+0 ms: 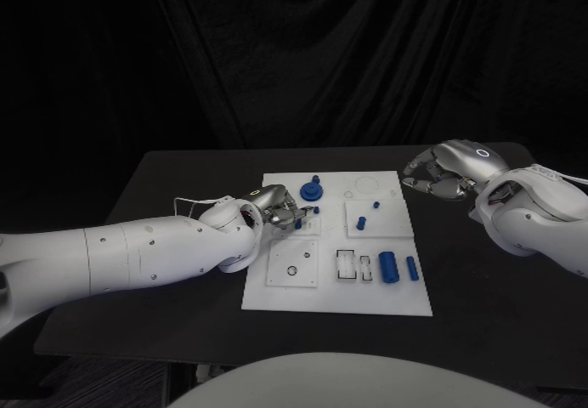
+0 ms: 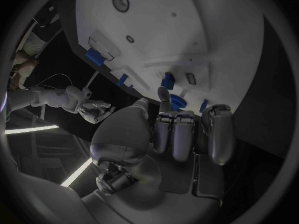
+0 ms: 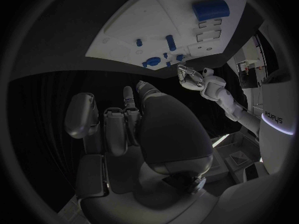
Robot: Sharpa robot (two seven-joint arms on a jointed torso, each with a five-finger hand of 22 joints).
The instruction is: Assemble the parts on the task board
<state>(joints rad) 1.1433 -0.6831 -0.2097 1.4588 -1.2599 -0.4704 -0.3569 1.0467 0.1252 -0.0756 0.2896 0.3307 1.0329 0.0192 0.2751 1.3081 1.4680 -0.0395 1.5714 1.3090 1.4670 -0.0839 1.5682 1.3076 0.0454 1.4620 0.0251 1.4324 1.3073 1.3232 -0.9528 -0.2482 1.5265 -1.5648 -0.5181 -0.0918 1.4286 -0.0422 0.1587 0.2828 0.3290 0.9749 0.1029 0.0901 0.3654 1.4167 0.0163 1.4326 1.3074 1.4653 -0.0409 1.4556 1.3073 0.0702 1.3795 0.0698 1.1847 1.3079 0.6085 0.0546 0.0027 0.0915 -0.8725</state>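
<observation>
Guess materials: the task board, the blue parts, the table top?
Task board: looks like matte white plastic, with recessed pockets and no glare. Blue parts, e.g. the large cylinder: probably moulded or printed plastic, uniform colour, dull sheen. Table: matte black surface; the material cannot be told.

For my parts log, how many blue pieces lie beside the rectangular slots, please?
2: a thick cylinder just right of the slots, a thin rod right of that. None seems hidden.

Dim scene, dark surroundings; wrist views bend at their edges.
</observation>
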